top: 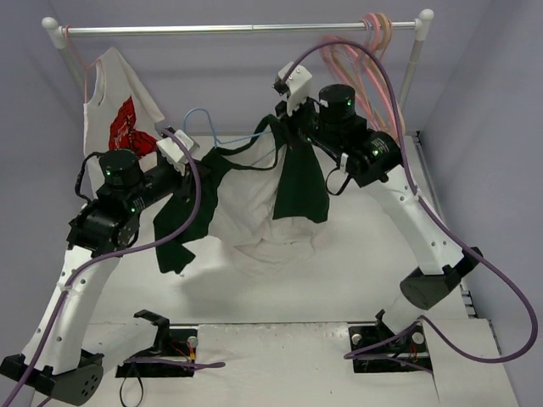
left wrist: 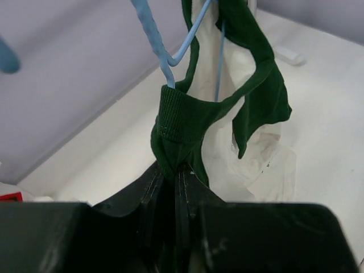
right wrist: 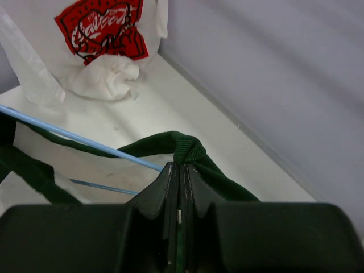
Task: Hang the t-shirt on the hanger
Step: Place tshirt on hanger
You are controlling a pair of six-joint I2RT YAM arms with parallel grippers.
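collar (left wrist: 182,122) of the t-shirt (top: 254,212) stretches between left fingers (left wrist: 149,196) and right fingers (right wrist: 162,196), both clamped on it; the hanger (left wrist: 149,27) runs along that line, through the opening.

The t-shirt (top: 246,212) is showing a white body with dark green sleeves and a dark green ribbed collar. The hanger (left wrist: 149,27) is gleaming light blue. Behind it, the other shirt (top: 127,119) is hanging white with a red printed graphic. The spare hangers (top: 376,32) are glowing pink and peach, the cables (top: 198,195) are running purple, and the table (top: 356,280) is lying plain white.
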